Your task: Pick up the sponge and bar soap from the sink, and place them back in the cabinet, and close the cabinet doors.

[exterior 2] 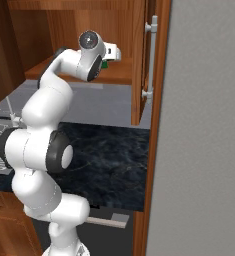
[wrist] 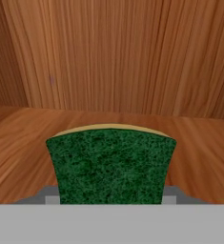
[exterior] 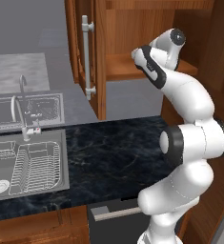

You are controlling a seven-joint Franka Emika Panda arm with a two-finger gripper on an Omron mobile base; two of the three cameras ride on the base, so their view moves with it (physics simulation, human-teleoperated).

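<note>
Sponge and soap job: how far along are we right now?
In hand: the tool is shut on the sponge, held inside the cabinet above its shelf; whether it touches the wood is unclear. Left: release it, get the bar soap, which isn't visible in the sink from here, and shut the cabinet doors, which stand open.
</note>
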